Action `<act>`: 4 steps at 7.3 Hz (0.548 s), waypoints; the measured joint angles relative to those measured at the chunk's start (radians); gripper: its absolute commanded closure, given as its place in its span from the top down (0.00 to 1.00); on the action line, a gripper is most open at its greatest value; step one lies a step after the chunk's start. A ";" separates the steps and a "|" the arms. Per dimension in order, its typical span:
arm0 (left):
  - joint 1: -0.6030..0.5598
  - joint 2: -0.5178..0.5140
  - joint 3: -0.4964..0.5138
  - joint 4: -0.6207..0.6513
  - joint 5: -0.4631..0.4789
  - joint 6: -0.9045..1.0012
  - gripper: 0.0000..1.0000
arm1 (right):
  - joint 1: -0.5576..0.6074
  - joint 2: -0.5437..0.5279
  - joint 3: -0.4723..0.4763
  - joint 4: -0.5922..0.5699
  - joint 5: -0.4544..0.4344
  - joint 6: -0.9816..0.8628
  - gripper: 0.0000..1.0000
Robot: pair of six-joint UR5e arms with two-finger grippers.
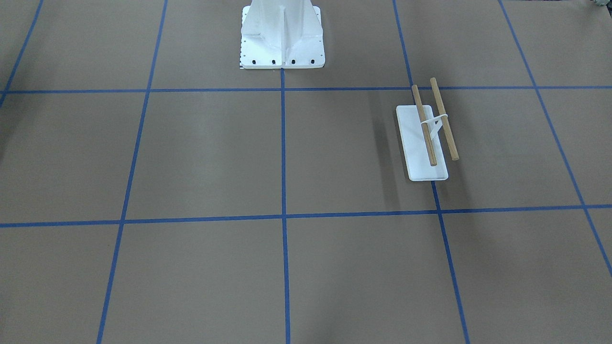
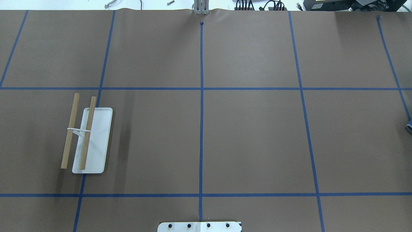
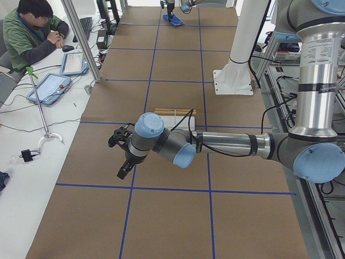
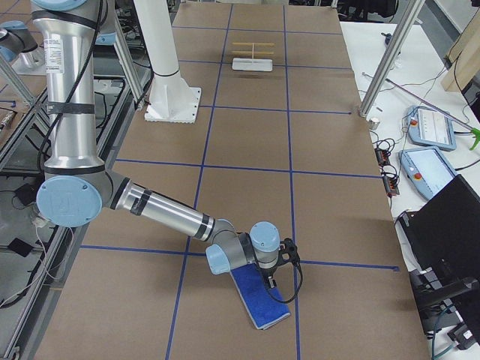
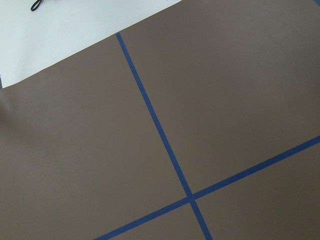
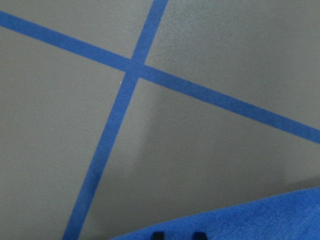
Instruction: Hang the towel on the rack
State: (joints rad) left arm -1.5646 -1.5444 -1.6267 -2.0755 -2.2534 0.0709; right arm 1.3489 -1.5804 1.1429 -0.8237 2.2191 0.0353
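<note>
Brown paper covers the long table (image 2: 251, 138), and blue tape lines (image 2: 201, 129) cut it into big squares.

From the end on the robot's right, the closest thing is the right arm. It bends down low, and the right gripper (image 4: 274, 281) sits right on top of the towel (image 4: 260, 300). The blue towel lies flat on the paper, next to a spot where two tape lines cross. The right wrist camera sees a corner of the towel (image 6: 260, 220) and two tiny dark tips at its bottom edge. I cannot tell if that gripper is open or closed.

Farther along stands the big white pedestal (image 1: 282, 33), bolted down at the robot's edge.

Farther still, on the robot's left side, is the rack (image 1: 427, 136). Its flat white base lies on a tape line. Two wooden sticks sit side by side above it. The towel and the rack are well apart.

Near the rack, the left arm reaches out low over the paper. The left gripper (image 3: 123, 162) hangs above the table, touching nothing. I cannot tell if it is open or closed.

Across from the robot is a white desk with tablets (image 4: 427, 124) and a laptop (image 4: 450, 225). A person (image 3: 32, 32) in green sits there.
</note>
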 measured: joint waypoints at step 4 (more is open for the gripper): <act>0.000 0.001 0.000 0.000 0.000 0.001 0.99 | 0.005 -0.002 0.010 0.001 0.007 -0.005 0.00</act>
State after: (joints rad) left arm -1.5647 -1.5434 -1.6266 -2.0755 -2.2534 0.0718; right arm 1.3538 -1.5825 1.1526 -0.8227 2.2266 0.0308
